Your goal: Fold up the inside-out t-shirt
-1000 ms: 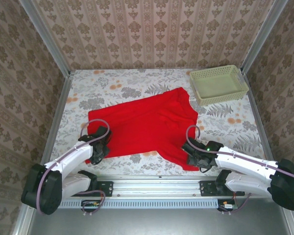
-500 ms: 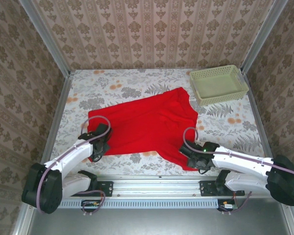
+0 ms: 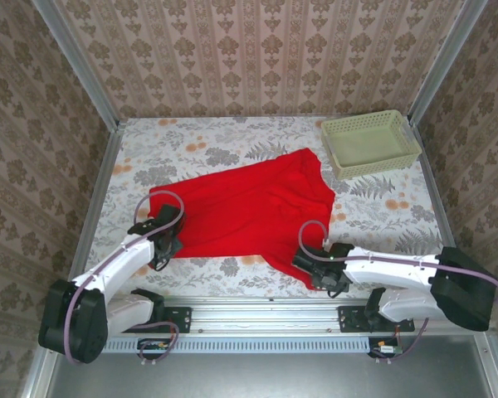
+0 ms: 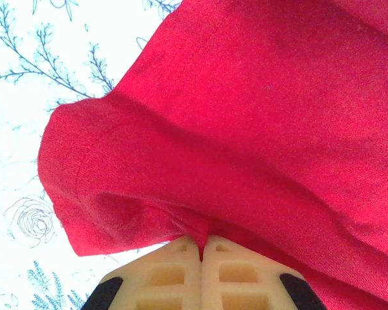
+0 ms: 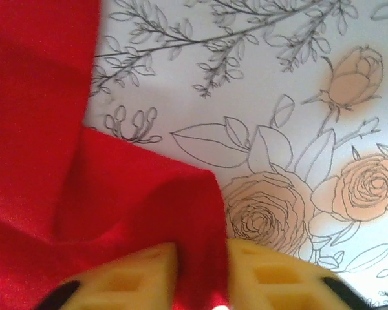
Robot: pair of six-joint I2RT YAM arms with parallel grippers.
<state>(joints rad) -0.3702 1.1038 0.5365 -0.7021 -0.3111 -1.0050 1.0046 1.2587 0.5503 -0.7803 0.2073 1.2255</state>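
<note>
The inside-out t-shirt (image 3: 249, 207) lay spread mostly flat across the middle of the flower-printed table (image 3: 398, 215), set askew, its far right corner reaching toward the pale green basket (image 3: 369, 143) in the far right of the table, near it but apart. The left gripper (image 3: 160, 247) sat at the shirt's near left corner. From the left wrist, its cream fingers (image 4: 174, 274) were pressed together with a fold of red cloth pinched at their tips, and the corner bunched into a rounded hump above them. The right gripper (image 3: 311, 265) sat low at the shirt's near right corner. From the right wrist, its fingers (image 5: 278, 278) were closing onto a strip of the red edge, cloth filling the narrow gap between them. The cloth was creased near both grips and smoother across the middle.
</note>
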